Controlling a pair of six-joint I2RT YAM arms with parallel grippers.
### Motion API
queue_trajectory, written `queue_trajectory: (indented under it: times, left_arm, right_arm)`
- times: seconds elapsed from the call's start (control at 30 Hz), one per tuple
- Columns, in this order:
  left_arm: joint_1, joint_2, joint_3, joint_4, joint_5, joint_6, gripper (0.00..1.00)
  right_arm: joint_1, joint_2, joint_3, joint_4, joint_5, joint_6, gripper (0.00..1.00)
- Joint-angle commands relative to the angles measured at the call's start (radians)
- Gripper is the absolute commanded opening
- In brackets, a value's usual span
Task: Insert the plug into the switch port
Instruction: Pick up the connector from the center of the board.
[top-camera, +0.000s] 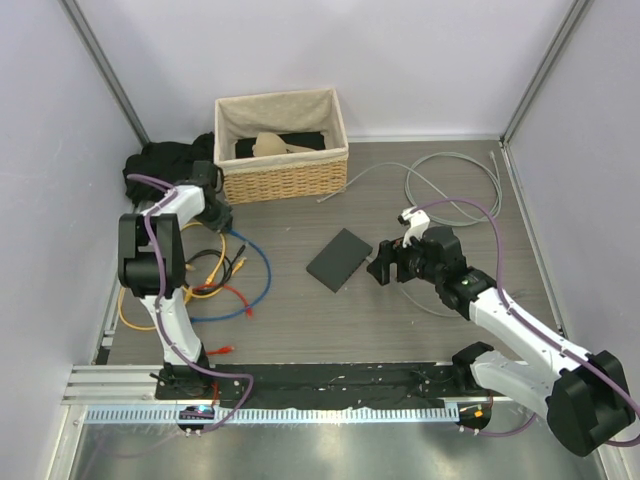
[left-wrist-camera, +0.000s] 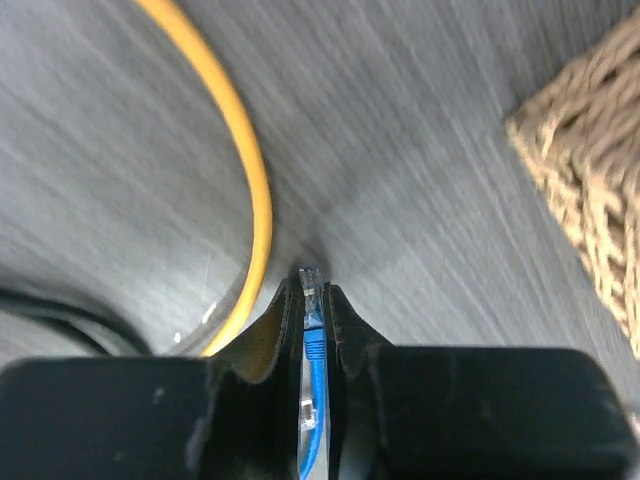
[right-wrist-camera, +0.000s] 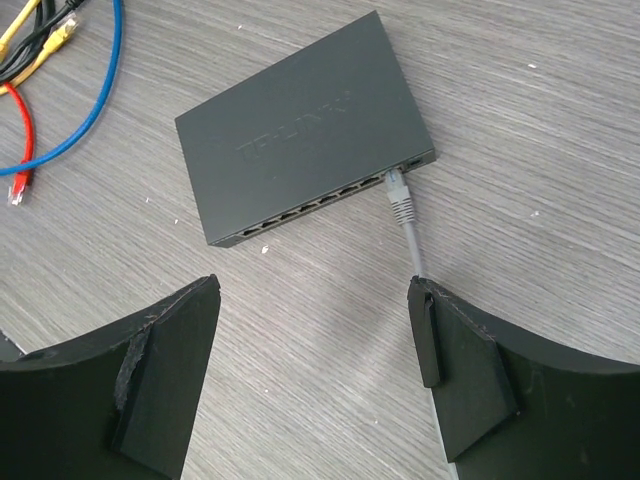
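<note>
Right end effector (right-wrist-camera: 312, 300) hovers open, fingers spread wide, over the grey wood-grain surface (right-wrist-camera: 520, 90), just short of the flat dark-grey rectangular switch (right-wrist-camera: 300, 130); probably placed to steady it. The switch lies flat mid-surface, socket row facing the right arm. A grey cable's plug (right-wrist-camera: 399, 195) touches the row's end; cannot tell whether it is seated.

Left end effector (left-wrist-camera: 312, 300), well apart from the switch, is clamped on a blue cable (left-wrist-camera: 313, 350) just behind its clear plug (left-wrist-camera: 309, 278), the tip protruding, presumably for insertion. A yellow cable (left-wrist-camera: 255, 190) curves beside it.

Farthest: a woven wicker basket (top-camera: 285, 182) holding a beige object (top-camera: 270, 146) and something black (top-camera: 305, 140).
</note>
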Motion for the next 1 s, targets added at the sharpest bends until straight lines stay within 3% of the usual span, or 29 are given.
queue_trajectory:
  times: [0.0,0.27,0.53,0.73,0.97]
  left_arm:
    - [0.002,-0.15,-0.041,0.016,0.052,0.017,0.06]
    - [-0.042,-0.423,-0.189,0.131,0.256,0.004,0.08]
    - [-0.178,-0.669,-0.361,0.241,0.362,-0.066,0.1]
    - [-0.255,-0.799,-0.425,0.29,0.375,-0.094,0.1]
    - [-0.3,-0.882,-0.473,0.3,0.356,-0.099,0.11]
  right_arm:
    - [0.012,0.011,0.057,0.046,-0.04,-0.006,0.84]
    - [0.09,0.093,0.191,0.158,-0.05,0.098,0.84]
    - [0.314,0.326,0.381,0.344,0.084,0.223,0.81]
    - [0.356,0.464,0.467,0.392,0.151,0.356,0.75]
    - [0.37,0.549,0.542,0.349,0.11,0.399,0.66]
